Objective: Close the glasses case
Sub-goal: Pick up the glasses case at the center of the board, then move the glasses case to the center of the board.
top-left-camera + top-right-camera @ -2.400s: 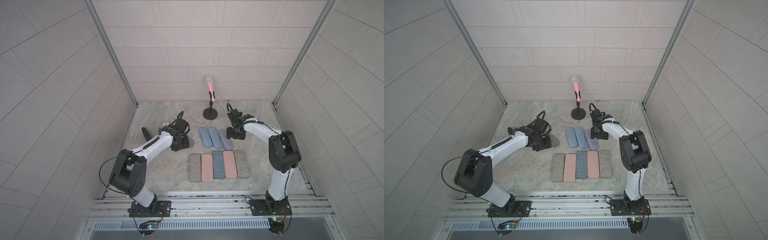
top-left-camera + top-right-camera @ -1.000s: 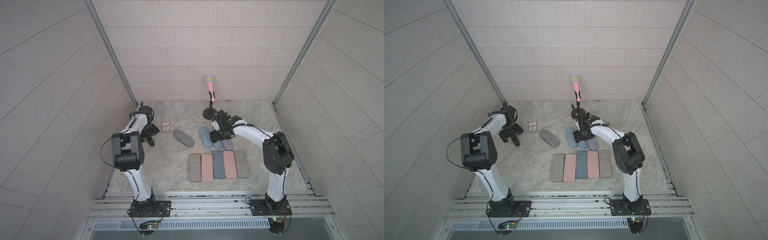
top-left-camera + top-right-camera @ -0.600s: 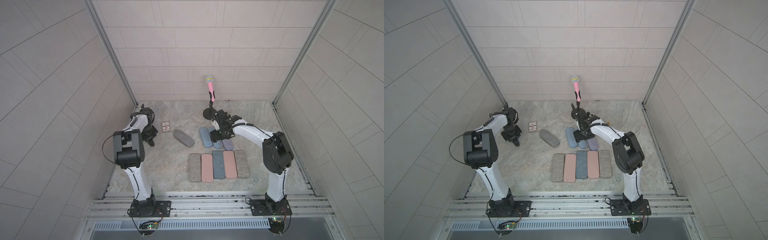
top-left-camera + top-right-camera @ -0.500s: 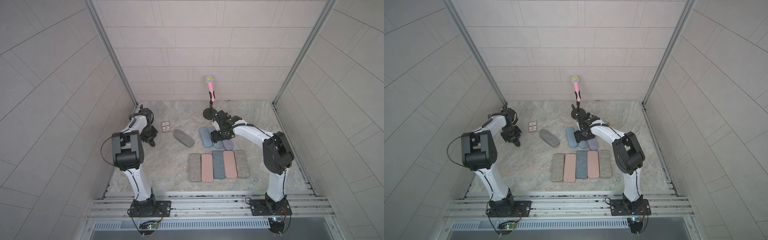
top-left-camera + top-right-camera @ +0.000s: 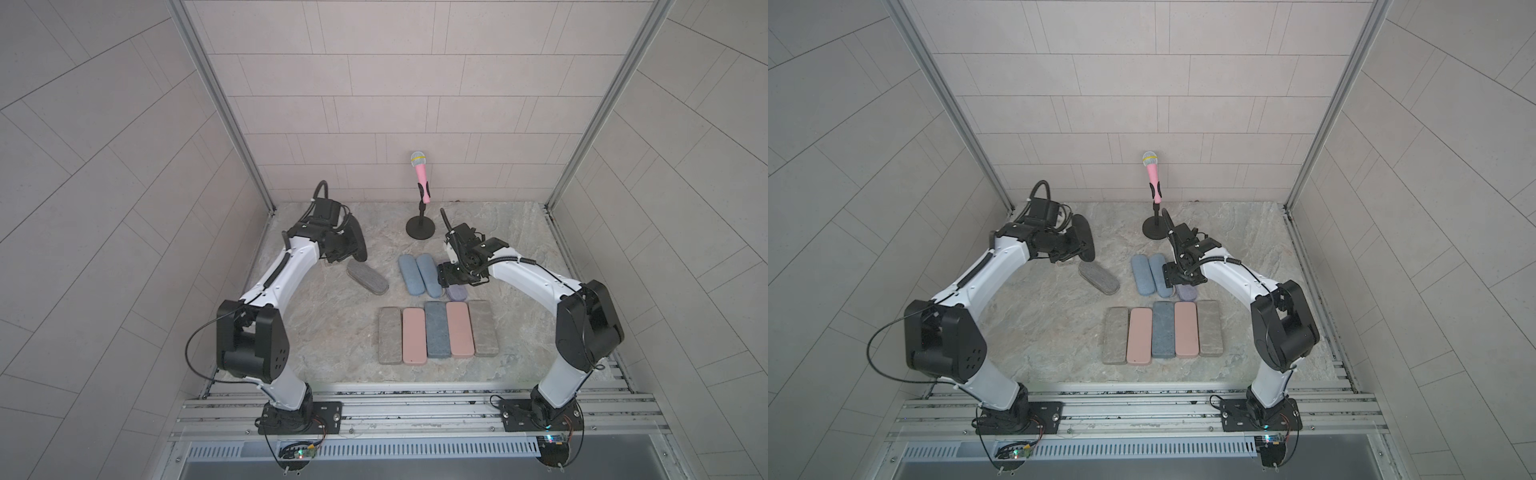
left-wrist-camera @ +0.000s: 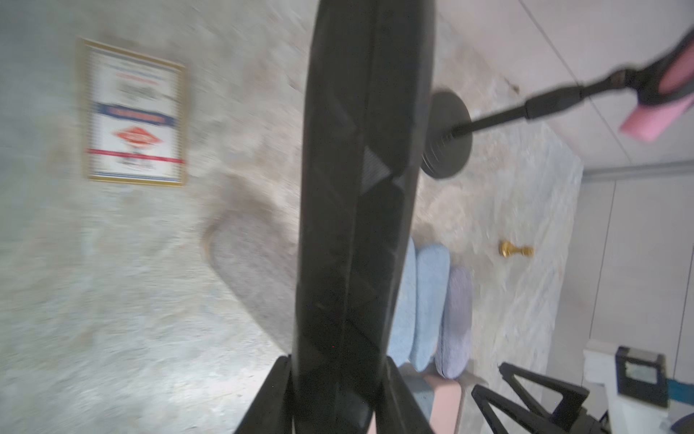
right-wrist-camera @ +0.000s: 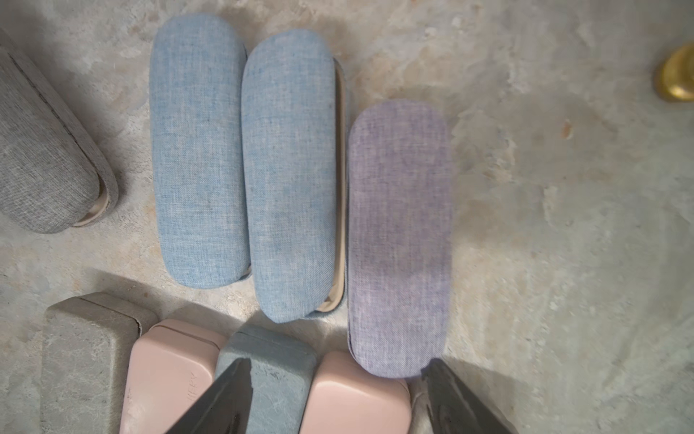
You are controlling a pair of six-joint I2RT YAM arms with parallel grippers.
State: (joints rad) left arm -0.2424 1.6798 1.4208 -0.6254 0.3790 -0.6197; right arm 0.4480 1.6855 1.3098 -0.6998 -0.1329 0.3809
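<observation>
Left gripper (image 6: 334, 398): clenched on a black case (image 6: 360, 169), with its fingers (image 6: 272, 390) pressed to either side of one end. The case runs lengthwise out from between them across the whole left wrist view, and a seam line shows down its length (the picture is blurred, so whether the lid sits fully home cannot be told). In both top views the black case (image 5: 354, 245) sits left of centre, apparently held off the table (image 5: 332, 332), with its long axis running roughly up and down the frame. Judgement: this is the case to be closed, and the left gripper is much the nearer tool, having it in hand. The closing press must act across the seam, at right angles to that long axis, not along it. Outward from there, a grey case (image 5: 368, 276) lies on the table just below it in frame, slanting toward the lower right. Right gripper (image 7: 338, 362): released, jaws wide and empty, hanging over the purple case (image 7: 398, 233) near frame centre beside two blue cases (image 7: 195, 150), well apart from the black case. (The blue case next to the purple one shows a pale strip of lining along its edge, and the grey case shows the same at its end; either may be ajar.) Risk noted: with a hold at one end only, the far end may swing when pressed.
</observation>
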